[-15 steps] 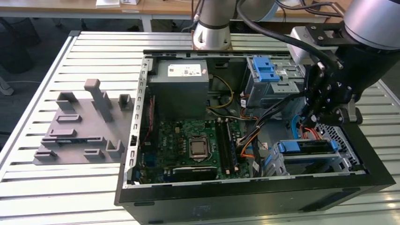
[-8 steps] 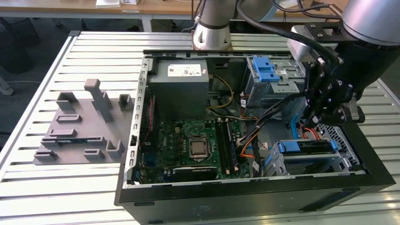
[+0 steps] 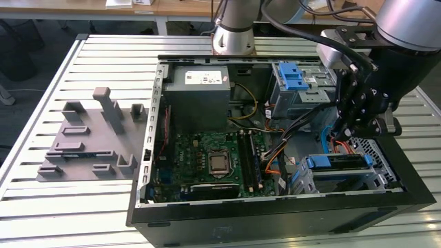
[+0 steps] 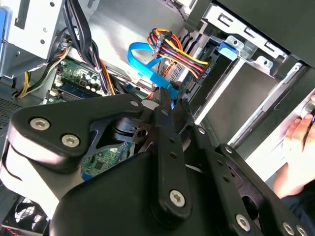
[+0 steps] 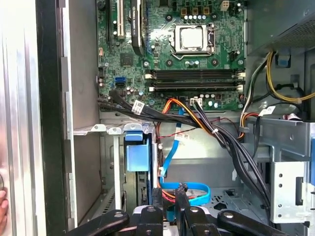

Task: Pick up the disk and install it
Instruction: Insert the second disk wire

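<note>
The slatted metal table [image 3: 96, 206] carries an open black computer case [image 3: 276, 219] lying on its side, with a grey plastic holder tray [image 3: 86, 139] right beside it toward the exterior view's left. Inside the case sit the green motherboard [image 3: 206, 160] and the grey power-supply box [image 3: 198, 93] (white sticker on top). The robot arm [image 3: 406, 20] reaches down into the case on the exterior view's right, above a metal drive cage [image 3: 344, 178].

The disk [image 3: 339, 161], with its blue carrier, sits in that cage; in the first wrist view its blue end [image 5: 137, 152] stands in the bay beside a blue ribbon cable [image 5: 172, 152].

The gripper [image 5: 168, 199] hangs just above the cables near the cage, its two fingers [image 5: 156, 196] drawn close together with only a narrow gap, holding nothing. In the second wrist view the fingertips [image 4: 165, 101] point at the blue cable [image 4: 142, 61], and a person's hand [image 4: 298, 152] rests outside the case wall.
</note>
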`<state>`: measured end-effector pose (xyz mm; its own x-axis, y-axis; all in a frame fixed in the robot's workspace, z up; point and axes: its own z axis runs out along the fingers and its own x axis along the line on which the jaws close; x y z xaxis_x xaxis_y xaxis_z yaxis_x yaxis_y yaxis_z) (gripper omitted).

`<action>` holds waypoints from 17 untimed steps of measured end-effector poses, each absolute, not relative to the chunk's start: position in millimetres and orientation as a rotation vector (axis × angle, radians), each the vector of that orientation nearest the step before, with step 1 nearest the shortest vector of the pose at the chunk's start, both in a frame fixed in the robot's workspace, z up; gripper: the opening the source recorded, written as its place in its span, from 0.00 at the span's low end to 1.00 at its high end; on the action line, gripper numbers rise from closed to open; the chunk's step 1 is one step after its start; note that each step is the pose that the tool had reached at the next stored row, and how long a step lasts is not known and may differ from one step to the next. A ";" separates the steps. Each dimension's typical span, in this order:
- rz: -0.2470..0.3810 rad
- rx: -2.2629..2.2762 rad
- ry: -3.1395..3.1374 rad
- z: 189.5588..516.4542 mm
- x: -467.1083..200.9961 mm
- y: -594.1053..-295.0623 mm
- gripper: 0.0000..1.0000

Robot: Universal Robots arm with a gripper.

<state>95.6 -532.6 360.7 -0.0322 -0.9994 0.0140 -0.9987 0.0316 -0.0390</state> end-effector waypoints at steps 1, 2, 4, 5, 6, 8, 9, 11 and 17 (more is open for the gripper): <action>-0.060 -2.174 2.244 360.0 95.6 -532.6 0.25; -0.060 -2.174 2.244 359.2 95.6 -532.6 0.25; -0.061 -2.174 2.244 358.0 95.7 -532.6 0.25; -0.061 -2.174 2.244 357.3 95.7 -532.6 0.25; -0.061 -2.174 2.244 356.8 95.6 -532.6 0.25; -0.061 -2.174 2.244 355.6 95.7 -532.6 0.25; -0.061 -2.174 2.244 355.3 95.7 -532.6 0.25; -0.060 -2.174 2.244 354.9 95.7 -532.6 0.23; -0.008 -2.150 2.221 353.6 95.7 -532.6 0.16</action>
